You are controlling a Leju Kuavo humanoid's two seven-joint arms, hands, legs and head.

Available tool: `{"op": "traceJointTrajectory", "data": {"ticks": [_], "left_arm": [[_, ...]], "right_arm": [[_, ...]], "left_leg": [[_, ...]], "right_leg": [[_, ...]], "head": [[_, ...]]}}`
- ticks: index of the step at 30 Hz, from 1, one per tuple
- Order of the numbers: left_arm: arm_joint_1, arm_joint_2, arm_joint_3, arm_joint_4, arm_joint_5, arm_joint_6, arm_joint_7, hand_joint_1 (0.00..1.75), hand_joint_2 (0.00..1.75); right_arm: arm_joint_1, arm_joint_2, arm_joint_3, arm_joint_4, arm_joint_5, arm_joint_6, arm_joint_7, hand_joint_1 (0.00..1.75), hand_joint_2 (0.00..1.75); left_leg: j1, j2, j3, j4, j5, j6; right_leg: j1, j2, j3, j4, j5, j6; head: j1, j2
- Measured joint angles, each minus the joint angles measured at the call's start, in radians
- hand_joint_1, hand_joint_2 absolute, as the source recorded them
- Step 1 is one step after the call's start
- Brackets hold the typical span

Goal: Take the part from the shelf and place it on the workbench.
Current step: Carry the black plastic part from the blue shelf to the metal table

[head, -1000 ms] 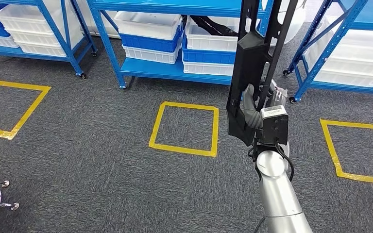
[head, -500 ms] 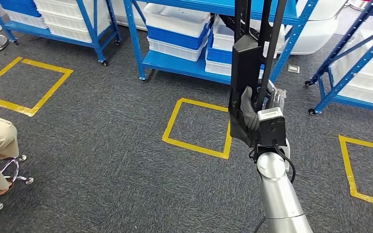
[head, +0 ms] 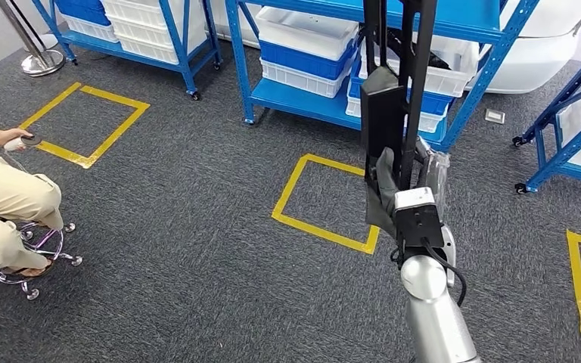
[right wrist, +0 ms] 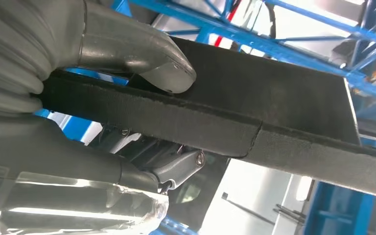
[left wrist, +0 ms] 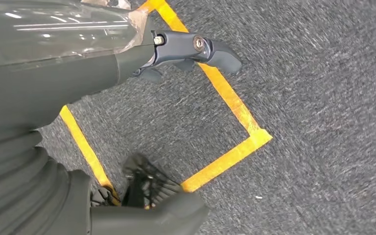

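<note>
The part (head: 384, 113) is a long black piece with a flat panel and thin rails, standing upright in front of me. My right hand (head: 393, 185) grips it near its lower end, at arm's length over the carpet. In the right wrist view the thumb (right wrist: 142, 54) presses on the part's (right wrist: 274, 103) dark felt-like face, and the fingers wrap it from the other side. My left hand (left wrist: 54, 88) hangs over the floor with a finger (left wrist: 196, 49) and thumb (left wrist: 147, 215) apart and nothing between them.
Blue shelving (head: 302, 98) with white and blue bins (head: 310, 45) stands ahead, and another rack (head: 567, 128) is at the right. Yellow tape squares (head: 325, 200) mark the grey carpet. A person (head: 4, 212) sits on a wheeled stool (head: 38, 249) at the left.
The camera has turned left: shelves and tape squares slid rightward in the picture, and the seated person came further into view. The right hand still holds the part upright.
</note>
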Motion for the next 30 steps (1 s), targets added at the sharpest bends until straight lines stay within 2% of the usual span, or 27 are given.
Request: {"op": "traceJointTrajectory", "data": {"ticks": [1, 2, 3, 4, 5, 6, 8, 9, 11, 12, 13, 14, 16, 17, 18, 19, 20, 22, 23, 24, 26, 27, 28, 30], "left_arm": [[-0.001, 0.0, 0.001, 0.0, 0.004, 0.0, 0.0, 0.0, 1.75], [-0.001, 0.001, 0.003, 0.0, 0.007, 0.0, -0.001, 0.0, 1.75], [-0.001, 0.001, 0.006, 0.0, 0.009, 0.0, -0.001, 0.0, 1.75], [-0.001, 0.001, 0.009, 0.0, 0.011, 0.0, -0.002, 0.0, 1.75], [-0.001, 0.001, 0.011, 0.0, 0.012, 0.0, -0.002, 0.0, 1.75], [-0.001, 0.001, 0.013, 0.0, 0.012, 0.0, -0.002, 0.0, 1.75], [-0.003, 0.002, 0.015, 0.0, 0.012, -0.001, -0.004, 0.0, 1.75], [-0.004, 0.002, 0.015, 0.0, 0.012, -0.001, -0.004, 0.0, 1.75], [-0.004, 0.002, 0.016, 0.0, 0.009, 0.001, -0.004, 0.0, 1.75], [-0.004, 0.001, 0.016, 0.0, 0.008, 0.004, -0.003, 0.0, 1.75], [-0.004, 0.0, 0.016, 0.0, 0.006, 0.007, -0.003, 0.0, 1.75], [-0.004, 0.0, 0.017, 0.0, 0.005, 0.011, -0.002, 0.0, 1.75], [-0.005, -0.001, 0.018, 0.0, 0.004, 0.021, 0.0, 0.0, 1.75], [-0.004, -0.001, 0.018, 0.0, 0.004, 0.024, 0.002, 0.0, 1.75], [-0.004, -0.001, 0.019, 0.0, 0.003, 0.025, 0.002, 0.0, 1.75], [-0.003, -0.001, 0.02, 0.0, 0.003, 0.025, 0.003, 0.0, 1.75], [-0.002, -0.002, 0.022, 0.0, 0.003, 0.024, 0.002, 0.0, 1.75], [-0.002, -0.002, 0.024, 0.0, 0.002, 0.022, 0.001, 0.0, 1.75], [-0.002, -0.003, 0.024, 0.0, 0.002, 0.023, 0.001, 0.0, 1.75], [-0.002, -0.003, 0.024, 0.0, 0.002, 0.024, 0.002, 0.0, 1.75], [0.0, -0.002, 0.026, 0.0, 0.003, 0.025, 0.002, 0.0, 1.75], [0.001, -0.002, 0.029, 0.0, 0.005, 0.025, 0.002, 0.0, 1.75], [0.002, -0.001, 0.032, 0.0, 0.008, 0.025, 0.002, 0.0, 1.75], [0.001, -0.001, 0.038, 0.0, 0.011, 0.025, 0.001, 0.0, 1.75]], "right_arm": [[0.004, 0.004, 0.001, -0.004, 0.006, 0.004, 0.0, 1.75, 1.75], [0.009, 0.007, 0.003, -0.007, 0.011, 0.007, 0.001, 1.75, 1.75], [0.013, 0.01, 0.004, -0.009, 0.015, 0.009, 0.002, 1.75, 1.75], [0.017, 0.013, 0.007, -0.011, 0.017, 0.009, 0.003, 1.75, 1.75], [0.019, 0.016, 0.008, -0.014, 0.018, 0.009, 0.003, 1.75, 1.75], [0.02, 0.019, 0.01, -0.017, 0.019, 0.009, 0.003, 1.75, 1.75], [0.02, 0.023, 0.011, -0.026, 0.022, 0.009, 0.004, 1.75, 1.75], [0.021, 0.024, 0.013, -0.031, 0.025, 0.009, 0.004, 1.75, 1.75], [0.028, 0.025, 0.015, -0.043, 0.033, 0.008, 0.005, 1.75, 1.75], [0.033, 0.026, 0.017, -0.051, 0.036, 0.008, 0.005, 1.75, 1.75], [0.037, 0.026, 0.017, -0.058, 0.039, 0.008, 0.005, 1.75, 1.75], [0.041, 0.025, 0.018, -0.065, 0.041, 0.008, 0.005, 1.75, 1.75], [0.051, 0.024, 0.018, -0.073, 0.045, 0.009, 0.006, 1.75, 1.75], [0.057, 0.023, 0.018, -0.075, 0.048, 0.01, 0.007, 1.75, 1.75], [0.064, 0.022, 0.018, -0.076, 0.052, 0.011, 0.008, 1.75, 1.75], [0.071, 0.022, 0.018, -0.08, 0.057, 0.012, 0.008, 1.75, 1.75], [0.077, 0.022, 0.019, -0.086, 0.063, 0.012, 0.008, 1.75, 1.75], [0.083, 0.023, 0.02, -0.104, 0.076, 0.012, 0.008, 1.75, 1.75], [0.085, 0.023, 0.022, -0.114, 0.082, 0.012, 0.008, 1.75, 1.75], [0.086, 0.023, 0.022, -0.124, 0.089, 0.012, 0.008, 1.75, 1.75], [0.087, 0.023, 0.025, -0.137, 0.11, 0.011, 0.012, 1.75, 1.75], [0.085, 0.024, 0.027, -0.142, 0.127, 0.008, 0.015, 1.75, 1.75], [0.082, 0.024, 0.029, -0.149, 0.148, 0.004, 0.02, 1.75, 1.75], [0.071, 0.025, 0.033, -0.161, 0.191, -0.007, 0.031, 1.75, 1.75]], "left_leg": [[0.001, 0.012, -0.03, 0.071, -0.036, -0.003], [0.001, 0.017, -0.054, 0.127, -0.059, -0.005], [0.001, 0.02, -0.063, 0.154, -0.064, -0.006], [0.001, 0.022, -0.054, 0.143, -0.052, -0.005], [0.001, 0.028, -0.024, 0.093, -0.025, -0.003], [0.0, 0.044, 0.018, 0.02, 0.004, 0.001], [-0.006, 0.069, 0.08, -0.094, 0.039, 0.011], [-0.01, 0.074, 0.091, -0.117, 0.042, 0.016], [-0.014, 0.058, 0.088, -0.122, 0.045, 0.026], [-0.013, 0.051, 0.09, -0.127, 0.049, 0.032], [-0.01, 0.043, 0.091, -0.133, 0.054, 0.039], [-0.007, 0.035, 0.093, -0.138, 0.059, 0.046], [-0.005, 0.018, 0.091, -0.141, 0.064, 0.055], [-0.005, 0.008, 0.089, -0.14, 0.065, 0.056], [-0.005, -0.003, 0.087, -0.14, 0.066, 0.056], [-0.005, -0.014, 0.086, -0.14, 0.067, 0.056], [-0.005, -0.025, 0.086, -0.139, 0.068, 0.054], [-0.006, -0.047, 0.086, -0.137, 0.07, 0.049], [-0.008, -0.056, 0.084, -0.136, 0.071, 0.044], [-0.01, -0.064, 0.082, -0.135, 0.073, 0.039], [-0.01, -0.078, 0.075, -0.136, 0.077, 0.027], [-0.008, -0.075, 0.071, -0.133, 0.076, 0.022], [-0.007, -0.06, 0.063, -0.118, 0.066, 0.017], [-0.005, -0.014, 0.025, -0.033, 0.013, 0.01]], "right_leg": [[0.003, -0.008, -0.001, 0.0, 0.0, -0.003], [0.005, -0.017, -0.001, 0.001, 0.0, -0.003], [0.007, -0.026, -0.002, 0.001, 0.0, -0.003], [0.009, -0.034, -0.002, 0.001, -0.001, -0.003], [0.009, -0.043, -0.001, 0.001, -0.001, -0.003], [0.011, -0.05, 0.0, 0.001, -0.002, -0.002], [0.02, -0.064, -0.001, 0.003, -0.004, 0.002], [0.025, -0.07, -0.001, 0.003, -0.005, 0.004], [0.029, -0.084, 0.001, 0.0, -0.005, 0.012], [0.029, -0.084, -0.001, 0.003, -0.01, 0.016], [0.029, -0.072, -0.008, 0.02, -0.022, 0.019], [0.027, -0.053, -0.025, 0.059, -0.044, 0.02], [0.021, -0.013, -0.088, 0.191, -0.104, 0.015], [0.018, -0.005, -0.121, 0.257, -0.127, 0.017], [0.017, -0.003, -0.141, 0.297, -0.137, 0.022], [0.015, -0.001, -0.141, 0.297, -0.13, 0.029], [0.013, 0.002, -0.122, 0.257, -0.108, 0.038], [0.009, 0.027, -0.048, 0.107, -0.048, 0.05], [0.008, 0.04, -0.02, 0.047, -0.027, 0.049], [0.009, 0.05, -0.003, 0.009, -0.014, 0.046], [0.011, 0.044, 0.001, -0.003, -0.006, 0.034], [0.007, 0.036, 0.003, -0.004, -0.002, 0.028], [0.002, 0.028, 0.003, -0.006, 0.002, 0.02], [-0.006, 0.009, 0.004, -0.01, 0.006, 0.004]], "head": [[-0.002, 0.0], [-0.001, 0.0], [-0.002, 0.0], [-0.002, 0.0], [-0.002, 0.0], [-0.002, 0.0], [0.0, 0.0], [0.001, 0.0], [0.004, 0.0], [0.003, 0.0], [0.004, 0.0], [0.005, 0.0], [0.009, 0.0], [0.01, 0.0], [0.01, 0.0], [0.01, 0.0], [0.01, 0.0], [0.011, 0.0], [0.011, 0.0], [0.01, 0.0], [0.01, 0.0], [0.01, 0.0], [0.009, 0.0], [0.004, 0.0]]}}
